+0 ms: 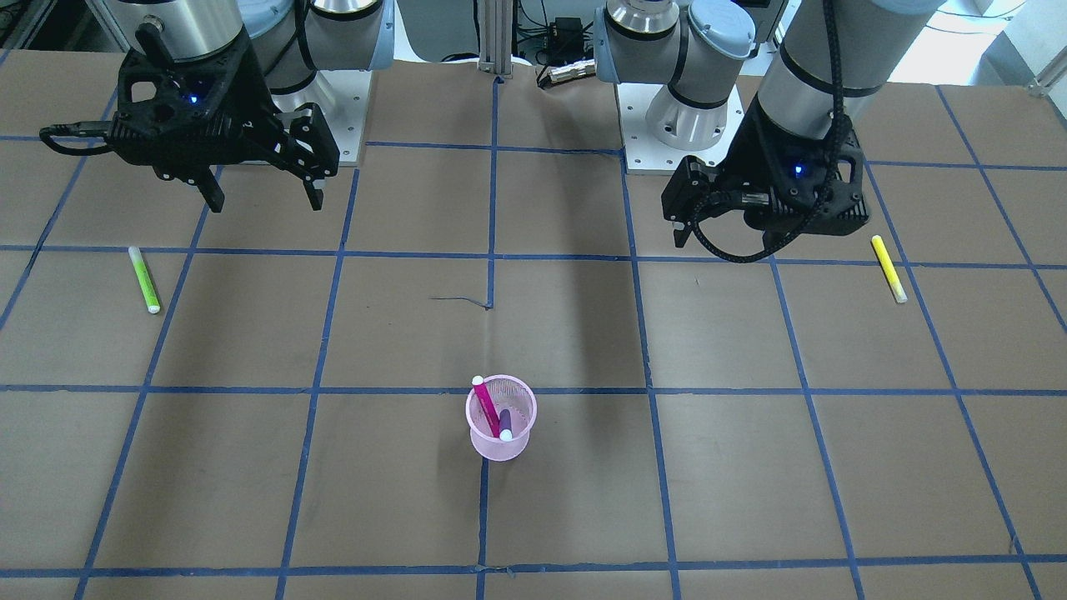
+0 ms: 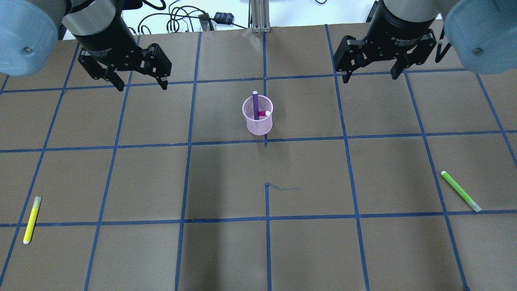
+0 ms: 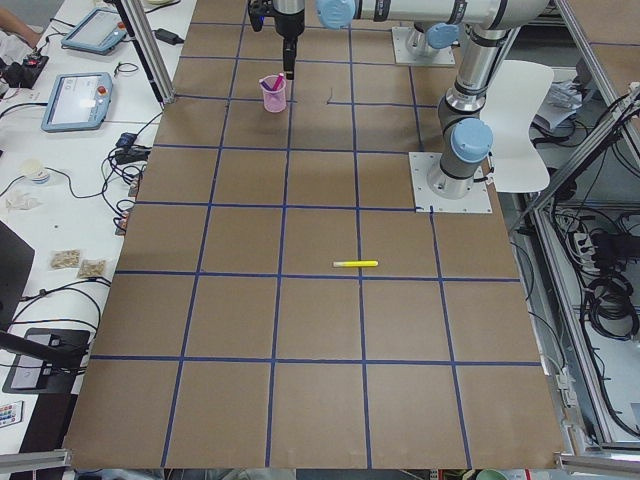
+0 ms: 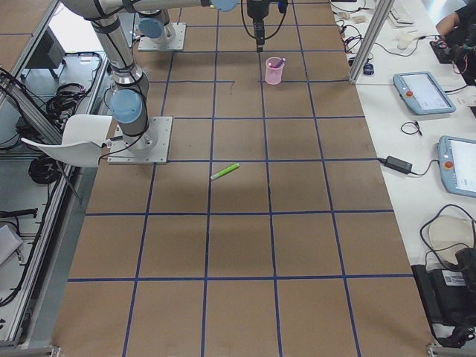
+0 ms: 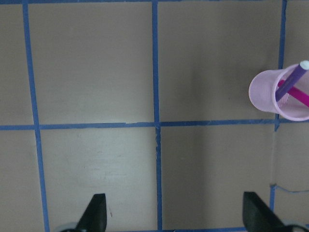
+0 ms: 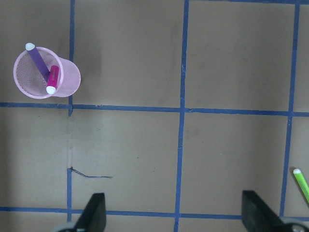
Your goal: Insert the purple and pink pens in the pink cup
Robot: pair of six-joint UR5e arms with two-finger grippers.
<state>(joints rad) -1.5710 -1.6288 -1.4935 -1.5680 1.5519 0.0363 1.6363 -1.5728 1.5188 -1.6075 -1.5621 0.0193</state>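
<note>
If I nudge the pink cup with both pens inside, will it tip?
Likely light: the pink cup looks like thin mesh. The purple pen and pink pen lean on its rim, raising the weight, so a high nudge may tip it.

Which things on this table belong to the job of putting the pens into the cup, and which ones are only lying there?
Belong to the job:
pink mesh cup
purple pen, standing in the cup
pink pen, also in the cup

Only lying about:
yellow pen, flat, far from the cup
green pen, flat, far from the cup
</note>
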